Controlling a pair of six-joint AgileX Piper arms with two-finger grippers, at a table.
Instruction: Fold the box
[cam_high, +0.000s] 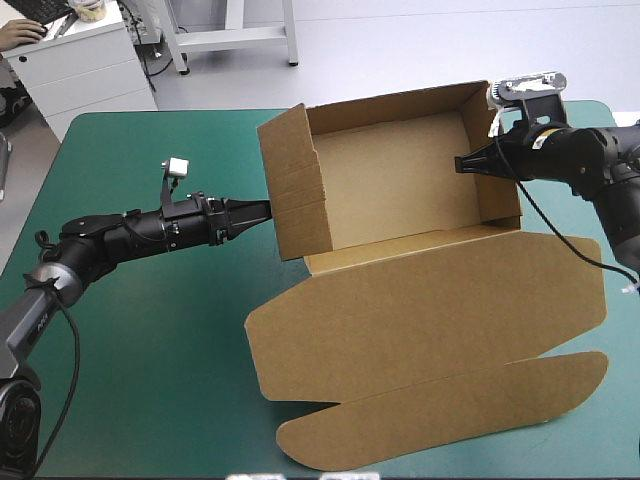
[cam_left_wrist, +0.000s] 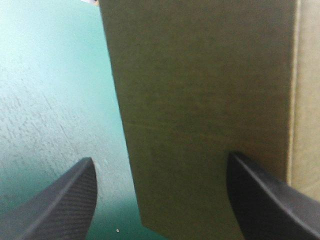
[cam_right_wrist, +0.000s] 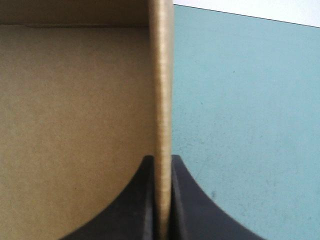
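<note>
High view gives you the table (cam_high: 150, 400) under its teal-green cover, with pale floor (cam_high: 420, 50) beyond the far edge and a white cabinet (cam_high: 80, 65) standing off the far left corner.

The brown box (cam_high: 400, 180) sits right of centre and toward the far edge. It stands as an open tray, with the far wall, both end walls and the low near wall raised around a plain base. Its lid (cam_high: 430, 320) hangs open above the cover, running from the tray's near wall toward the table's near edge. The lid has rounded corners, and a long round-ended flap runs along its nearest side. The left end wall turns its outer face to you, crossed by crease lines.

Your left gripper (cam_high: 262, 208) comes in from the left and points at that outer face. In the left wrist view its black fingers (cam_left_wrist: 65, 200) stand wide apart. One is over the teal-green cover and the other is in front of the brown board, which fills the space ahead. You cannot tell from these pictures whether the fingertips touch the wall.

Your right gripper (cam_high: 462, 163) reaches over the tray's right end wall from the right. In the right wrist view its fingers (cam_right_wrist: 142, 205) are pinched almost together on the top edge of that wall. The board runs straight between them, with the tray's inside on one side and the cover on the other.
</note>
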